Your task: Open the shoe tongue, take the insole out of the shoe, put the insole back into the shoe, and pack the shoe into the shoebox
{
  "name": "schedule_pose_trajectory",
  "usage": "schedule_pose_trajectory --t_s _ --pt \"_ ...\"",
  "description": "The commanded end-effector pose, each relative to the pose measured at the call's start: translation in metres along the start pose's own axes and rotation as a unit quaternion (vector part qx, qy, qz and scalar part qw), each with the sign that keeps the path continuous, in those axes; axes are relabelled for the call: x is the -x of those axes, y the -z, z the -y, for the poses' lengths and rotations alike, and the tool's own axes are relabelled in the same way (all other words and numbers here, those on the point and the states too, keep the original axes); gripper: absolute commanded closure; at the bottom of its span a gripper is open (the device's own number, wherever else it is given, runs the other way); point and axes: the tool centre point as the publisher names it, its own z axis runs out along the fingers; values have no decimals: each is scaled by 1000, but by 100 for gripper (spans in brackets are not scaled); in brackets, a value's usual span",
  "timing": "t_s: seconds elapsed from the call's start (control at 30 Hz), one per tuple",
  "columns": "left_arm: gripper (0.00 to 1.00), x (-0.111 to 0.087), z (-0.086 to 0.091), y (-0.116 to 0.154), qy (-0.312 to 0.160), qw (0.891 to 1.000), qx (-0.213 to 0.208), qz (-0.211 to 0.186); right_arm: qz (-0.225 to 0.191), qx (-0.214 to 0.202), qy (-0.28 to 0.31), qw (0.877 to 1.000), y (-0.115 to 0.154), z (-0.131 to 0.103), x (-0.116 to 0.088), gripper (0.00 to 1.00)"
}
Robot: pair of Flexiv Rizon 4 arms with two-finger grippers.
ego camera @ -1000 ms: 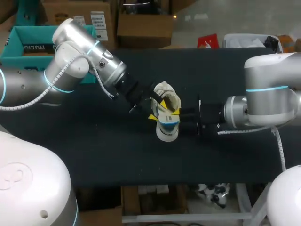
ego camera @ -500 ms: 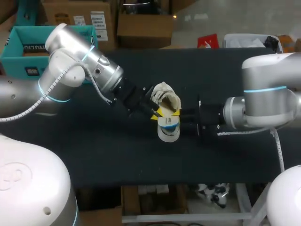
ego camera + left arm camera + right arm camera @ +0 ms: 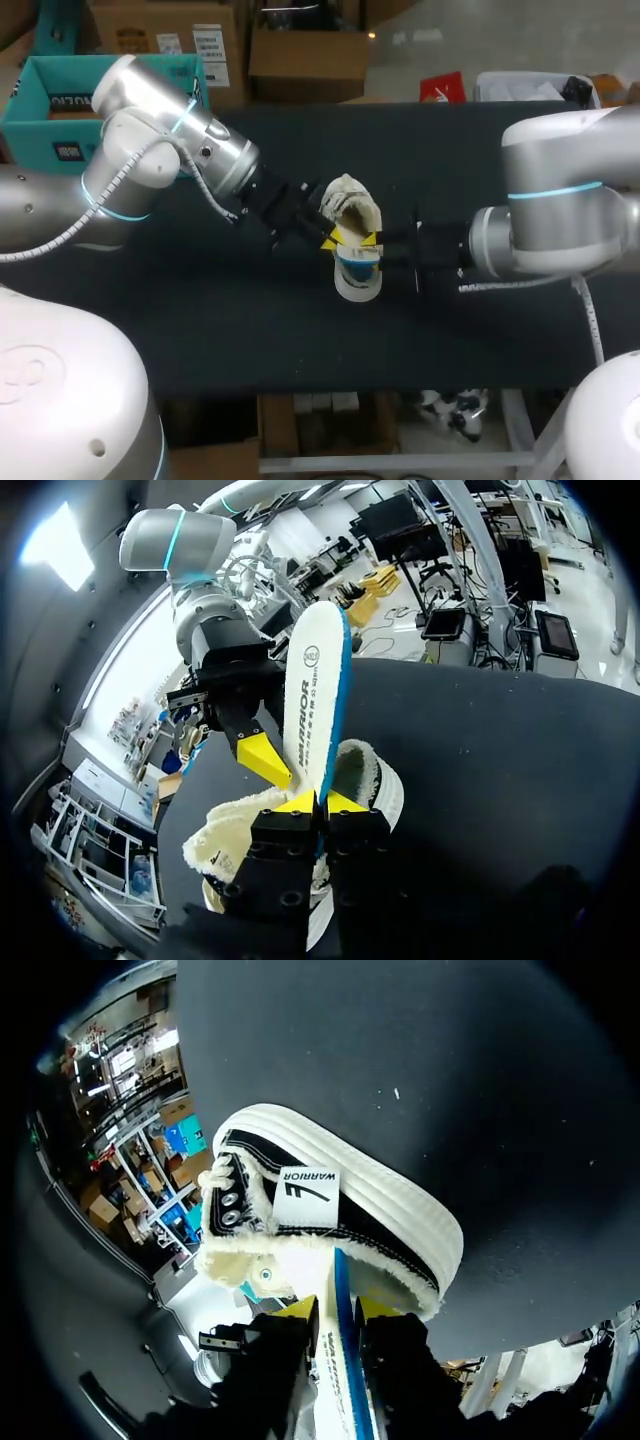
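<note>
A cream, fleece-lined shoe [image 3: 352,205] with a black side and white sole [image 3: 345,1195] lies mid-table. The white insole [image 3: 313,695] with a blue edge stands up out of its opening. My left gripper [image 3: 318,802], coming in from the left [image 3: 333,238], is shut on the insole's lower edge. My right gripper [image 3: 336,1307] comes in from the right [image 3: 378,245]. Its yellow tips stand either side of the insole [image 3: 340,1360] with small gaps, so it is open. One right fingertip [image 3: 262,760] shows beside the insole. The teal shoebox [image 3: 45,95] sits at the far left.
Dark table surface [image 3: 250,330] lies open in front of the shoe and behind it [image 3: 440,150]. Both forearms cross the table's middle band from either side.
My left gripper moved in and closed on the insole. My right gripper's fingers have parted from the insole. The shoe stayed in place.
</note>
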Motion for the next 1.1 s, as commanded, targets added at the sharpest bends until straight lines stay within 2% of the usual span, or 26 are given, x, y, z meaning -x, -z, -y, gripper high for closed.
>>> schedule_pose_trajectory --t_s 0.03,0.27,0.67,1.0,1.03,1.07,1.1 --pt "100 1 -6 -4 2 1000 -4 3 2 6 1 1000 4 6 0 100" --pt "100 2 -14 -5 12 1000 4 8 8 10 14 1000 -5 -4 -1 100" --pt "100 12 -41 -2 34 999 7 15 16 35 28 999 -17 -24 -11 100" --pt "100 10 -39 -2 41 999 2 15 18 43 23 999 -17 -34 -11 100" --pt "93 9 -37 -2 40 999 -1 14 18 44 22 999 -16 -35 -10 100" --pt "80 8 -35 -2 39 999 -2 14 17 44 22 999 -16 -36 -10 100" --pt "74 8 -34 -2 37 999 -2 13 17 45 21 999 -16 -36 -10 100"
